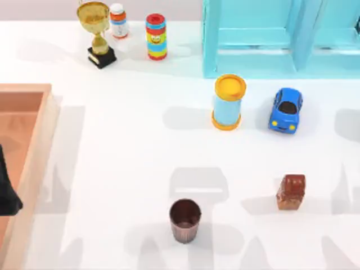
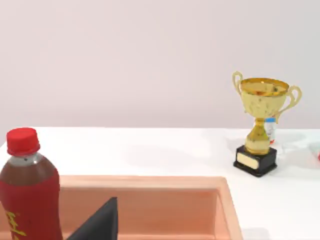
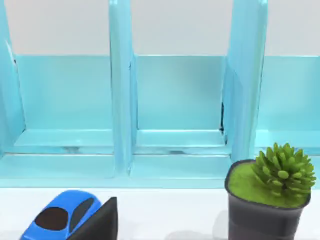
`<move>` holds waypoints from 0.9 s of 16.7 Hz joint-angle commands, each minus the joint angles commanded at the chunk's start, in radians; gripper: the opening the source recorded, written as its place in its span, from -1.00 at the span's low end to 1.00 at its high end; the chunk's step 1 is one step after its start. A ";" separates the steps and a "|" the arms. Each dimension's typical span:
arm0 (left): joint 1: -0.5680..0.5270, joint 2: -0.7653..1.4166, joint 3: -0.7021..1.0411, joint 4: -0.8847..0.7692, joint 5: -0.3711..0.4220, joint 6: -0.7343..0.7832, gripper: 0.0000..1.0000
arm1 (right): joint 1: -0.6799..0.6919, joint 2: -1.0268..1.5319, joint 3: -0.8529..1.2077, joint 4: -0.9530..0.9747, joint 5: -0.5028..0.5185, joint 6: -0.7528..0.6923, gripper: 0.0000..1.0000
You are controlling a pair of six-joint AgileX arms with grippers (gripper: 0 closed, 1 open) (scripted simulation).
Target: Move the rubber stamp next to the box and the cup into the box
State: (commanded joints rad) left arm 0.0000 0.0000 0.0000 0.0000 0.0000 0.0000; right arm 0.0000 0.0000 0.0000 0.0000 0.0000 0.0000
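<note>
Box point(image 1: 34, 152) comes first at the table's left edge: a large shallow tray with tan wooden walls and a reddish-brown inside, its long walls running from the near side of the table toward the far side. A dark part of my left arm point(image 1: 8, 194) lies over its inside near the left edge; I cannot tell whether that gripper's fingers are open or closed. In the left wrist view a red-capped bottle point(image 2: 27, 190) stands at the box's near wall, and a gold trophy point(image 2: 260, 125) stands beyond the far corner on the white table point(image 1: 124, 169).

Further right, near the front middle of the table, the cup point(image 1: 185, 220) stands upright, its round rim up and mouth empty, its axis vertical, well apart from the box. It is not yet in the box.

To its right and slightly farther back, the rubber stamp point(image 1: 291, 192) stands upright on its base with its glossy rounded top up. Its longer side seems to run front to back. It is far from the box, so that step is also undone.

Behind these stand a blue cylinder with yellow lid point(image 1: 228, 102), a blue toy car point(image 1: 286, 109) and the turquoise shelf point(image 1: 270, 39). My right arm's own fingers I cannot judge; its wrist view looks at the shelf, the car and a potted plant point(image 3: 272, 195).

By my reading nothing of the task is done: both moves remain.
</note>
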 joint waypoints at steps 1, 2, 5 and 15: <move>0.000 0.000 0.000 0.000 0.000 0.000 1.00 | 0.000 0.000 0.000 0.000 0.000 0.000 1.00; 0.000 0.000 0.000 0.000 0.000 0.000 1.00 | 0.000 0.000 0.000 0.000 0.000 0.000 1.00; -0.037 0.052 0.051 -0.020 -0.002 -0.020 1.00 | 0.000 0.000 0.000 0.000 0.000 0.000 1.00; -0.445 0.838 0.818 -0.317 -0.026 -0.294 1.00 | 0.000 0.000 0.000 0.000 0.000 0.000 1.00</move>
State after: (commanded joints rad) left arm -0.4449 0.8375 0.8183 -0.3168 -0.0262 -0.2943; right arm 0.0000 0.0000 0.0000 0.0000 0.0000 0.0000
